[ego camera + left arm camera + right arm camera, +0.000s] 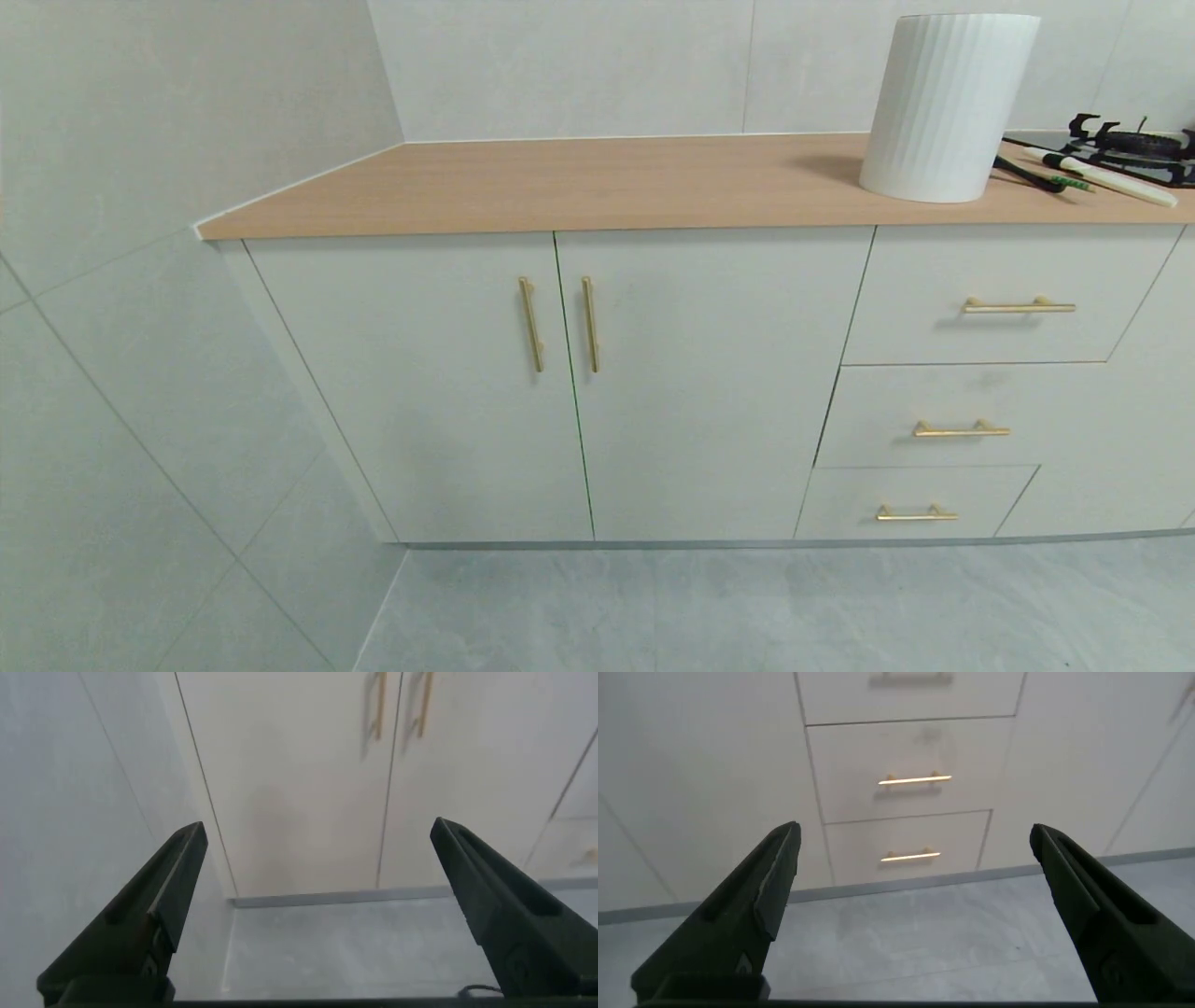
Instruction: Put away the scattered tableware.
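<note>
A white ribbed cylindrical container (943,103) stands on the light wooden countertop (560,182). Just beside it, at the black stove grate (1134,142), lie the scattered white-handled and black-handled utensils (1102,177). The left gripper (318,829) hangs low before the pale double cabinet doors (308,784), jaws spread wide and holding nothing. The right gripper (915,831), jaws likewise spread, faces the gold-handled pale drawers (910,765).

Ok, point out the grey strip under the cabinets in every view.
Head view: the strip runs along the foot of the cabinets, above the floor.
Left wrist view: the strip lies under the two doors.
Right wrist view: the strip lies under the bottom drawer.
Shared landmark: the grey floor it meets.
</note>
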### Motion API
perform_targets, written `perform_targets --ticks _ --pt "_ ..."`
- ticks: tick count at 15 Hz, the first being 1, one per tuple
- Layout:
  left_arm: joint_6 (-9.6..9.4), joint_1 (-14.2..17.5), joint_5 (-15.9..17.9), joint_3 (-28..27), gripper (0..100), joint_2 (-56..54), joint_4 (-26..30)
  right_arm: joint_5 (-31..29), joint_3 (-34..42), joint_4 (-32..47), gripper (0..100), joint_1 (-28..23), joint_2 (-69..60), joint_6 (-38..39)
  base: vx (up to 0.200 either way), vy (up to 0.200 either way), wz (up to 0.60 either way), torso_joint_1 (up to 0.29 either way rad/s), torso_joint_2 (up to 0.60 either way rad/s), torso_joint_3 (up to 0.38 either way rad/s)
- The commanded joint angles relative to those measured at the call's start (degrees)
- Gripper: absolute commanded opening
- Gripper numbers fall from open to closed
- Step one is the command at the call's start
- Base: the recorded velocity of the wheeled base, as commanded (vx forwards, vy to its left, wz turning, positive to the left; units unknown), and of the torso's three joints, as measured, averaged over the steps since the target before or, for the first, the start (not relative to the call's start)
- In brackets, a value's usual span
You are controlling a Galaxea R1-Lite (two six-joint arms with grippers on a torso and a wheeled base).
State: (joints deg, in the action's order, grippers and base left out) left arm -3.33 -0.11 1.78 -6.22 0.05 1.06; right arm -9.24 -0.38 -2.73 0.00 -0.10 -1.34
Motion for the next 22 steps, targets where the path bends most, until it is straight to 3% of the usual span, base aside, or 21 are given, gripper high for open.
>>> perform_targets --ticks 1,5,8,13,15,16,17,22 --pt "-0.45 0.0 -0.1 6.2 100 0.0 -2.5 0.5 0.4 -0.1 100 0.0 0.2 0.1 0.0 0.0 0.0 0.0 0.0 0.0" --pt "0.08 0.0 -0.1 6.2 100 0.0 -0.7 5.7 0.3 2.6 100 0.0 0.3 0.5 0.0 0.0 0.0 0.0 0.0 0.0" --pt "1.92 0.0 0.0 6.2 100 0.0 -0.8 5.7 0.4 2.6 100 0.0 0.2 0.4 0.0 0.0 0.0 0.0 0.0 0.0" --pt "2.71 -0.1 -0.1 6.2 100 0.0 -0.8 6.2 0.4 2.6 100 0.0 0.2 0.9 0.0 0.0 0.0 0.0 0.0 0.0" --pt "2.54 -0.1 -0.1 6.2 100 0.0 -0.8 6.1 0.4 2.6 100 0.0 0.2 1.0 0.0 0.0 0.0 0.0 0.0 0.0" --pt "0.6 0.0 -0.1 6.2 100 0.0 -0.8 6.1 0.4 2.5 100 0.0 0.2 0.8 0.0 0.0 0.0 0.0 0.0 0.0" --pt "0.08 -0.1 -0.1 6.2 100 0.0 -0.8 6.1 0.4 2.5 100 0.0 0.2 0.8 0.0 0.0 0.0 0.0 0.0 0.0" --pt "0.16 -0.1 -0.2 6.2 100 0.0 -0.8 6.1 0.4 2.5 100 0.0 0.2 0.9 0.0 -0.08 0.0 0.002 0.0 0.0"
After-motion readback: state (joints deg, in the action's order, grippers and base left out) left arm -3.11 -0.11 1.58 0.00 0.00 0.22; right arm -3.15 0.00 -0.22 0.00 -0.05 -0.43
